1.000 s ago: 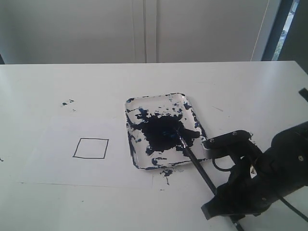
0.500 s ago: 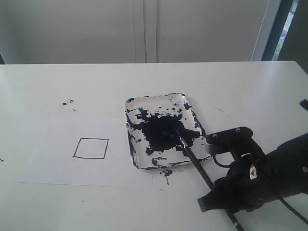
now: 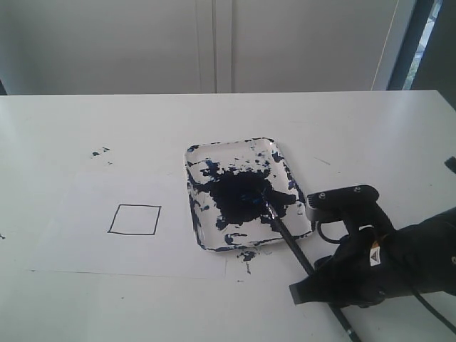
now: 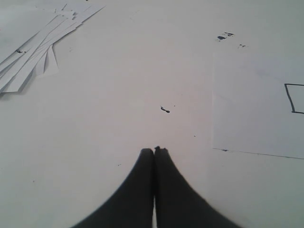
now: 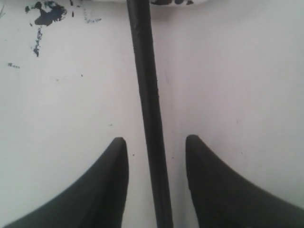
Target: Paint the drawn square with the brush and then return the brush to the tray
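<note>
The drawn square (image 3: 134, 219) is a thin black outline with a white inside, on the paper left of the tray (image 3: 201, 235). The tray is white and blotched dark blue. The brush (image 3: 288, 242) lies with its tip in the paint and its black handle running out over the tray's near right rim onto the table. My right gripper (image 3: 303, 288) is low over the handle. In the right wrist view it (image 5: 156, 140) is open, with the brush (image 5: 148, 95) between the fingers and touching neither. My left gripper (image 4: 154, 151) is shut on nothing above bare table, and one edge of the square (image 4: 294, 98) shows.
A large white paper sheet (image 3: 85, 235) lies under the square. Dark paint specks (image 3: 100, 152) mark the table behind it, and more specks (image 5: 47, 12) lie by the tray's near edge. A fan of loose white sheets (image 4: 33, 52) lies beyond the left gripper.
My right arm has shifted slightly left over the brush handle. The brush, tray and square have not moved.
</note>
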`<state>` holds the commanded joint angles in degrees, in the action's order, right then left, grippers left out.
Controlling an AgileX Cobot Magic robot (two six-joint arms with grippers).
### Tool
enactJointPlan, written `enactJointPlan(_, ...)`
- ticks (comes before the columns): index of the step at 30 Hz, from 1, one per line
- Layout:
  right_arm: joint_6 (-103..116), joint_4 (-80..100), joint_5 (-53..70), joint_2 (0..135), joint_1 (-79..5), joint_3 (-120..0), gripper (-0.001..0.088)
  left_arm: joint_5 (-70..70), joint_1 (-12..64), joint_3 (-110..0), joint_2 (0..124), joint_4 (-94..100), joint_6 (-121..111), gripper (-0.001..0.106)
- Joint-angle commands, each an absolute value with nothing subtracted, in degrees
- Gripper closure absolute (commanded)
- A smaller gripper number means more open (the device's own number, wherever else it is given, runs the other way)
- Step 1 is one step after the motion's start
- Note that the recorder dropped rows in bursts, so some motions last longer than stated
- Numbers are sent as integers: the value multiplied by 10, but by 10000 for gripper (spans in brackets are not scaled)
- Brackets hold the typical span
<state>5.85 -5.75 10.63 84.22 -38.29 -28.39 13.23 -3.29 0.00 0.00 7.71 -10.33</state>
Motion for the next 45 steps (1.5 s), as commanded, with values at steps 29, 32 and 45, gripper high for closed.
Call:
enactJointPlan(29, 56, -44, 319, 798, -383, -358, 868, 132, -33, 0, 0, 77, -103, 1053)
enactJointPlan(32, 51, -40, 395, 770, -383, -401, 868, 132, -33, 0, 0, 77, -103, 1053)
enactJointPlan(45, 0, 22, 700, 756, -383, -601, 868, 132, -33, 0, 0, 77, -103, 1053)
